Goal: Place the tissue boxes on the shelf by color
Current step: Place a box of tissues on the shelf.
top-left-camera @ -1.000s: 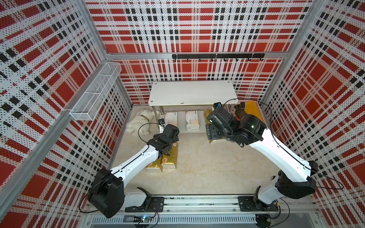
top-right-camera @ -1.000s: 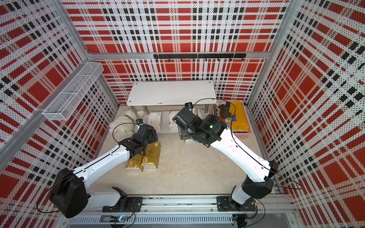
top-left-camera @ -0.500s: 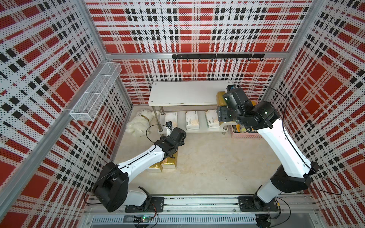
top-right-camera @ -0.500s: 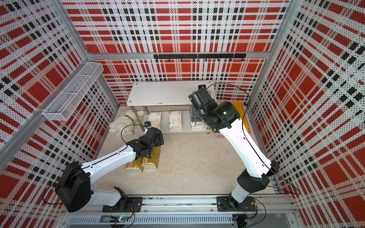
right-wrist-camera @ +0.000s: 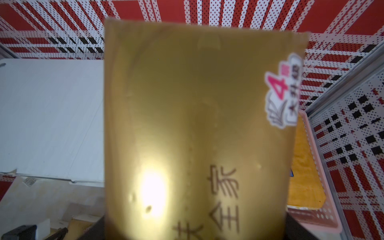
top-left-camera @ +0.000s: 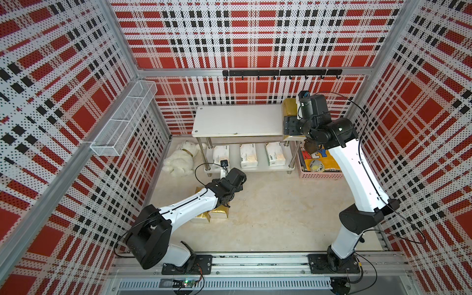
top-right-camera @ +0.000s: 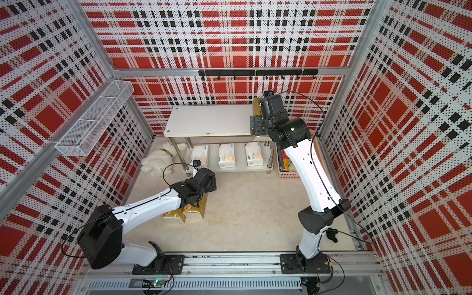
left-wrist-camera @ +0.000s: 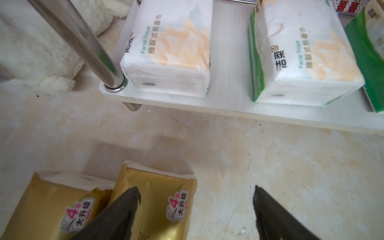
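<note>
Clamped in the right tool (top-left-camera: 290, 125): the held gold pack (right-wrist-camera: 197, 114), one shiny gold tissue pack gripped at its near end, long axis toward the back wall. Positioned above the right end of the top board (top-left-camera: 237, 120) of the shelf (top-right-camera: 209, 120), with the pink crate (top-left-camera: 320, 175) just beyond on the right. Contact between pack and board: not determinable.

Lying flat on the tabletop (top-left-camera: 268, 204), side by side and touching, partly under the left forearm in both top views: the outer gold pack (top-left-camera: 201, 217) and the inner gold pack (top-left-camera: 220, 212), round labels up.

Spread apart, with nothing between the fingers: the left tool (left-wrist-camera: 195, 189). Poised low over the tabletop, near the left front leg (left-wrist-camera: 83, 41) of the shelf. Over the inner gold pack: one fingertip (left-wrist-camera: 131, 197). Over bare tabletop: the other fingertip (left-wrist-camera: 261, 199). Contact with the pack: not determinable.

Stored on the lower board (left-wrist-camera: 228, 62): three white tissue packs with peach print, in a row, spaced apart, short ends toward the front. From left to right in a top view: left white pack (top-left-camera: 221, 155), middle white pack (top-left-camera: 248, 155), right white pack (top-left-camera: 275, 153).

Just left of the shelf, on the tabletop: white plush toy (top-left-camera: 181, 159). Fixed to the left wall, well above the tabletop: white wire basket (top-left-camera: 122, 120).
</note>
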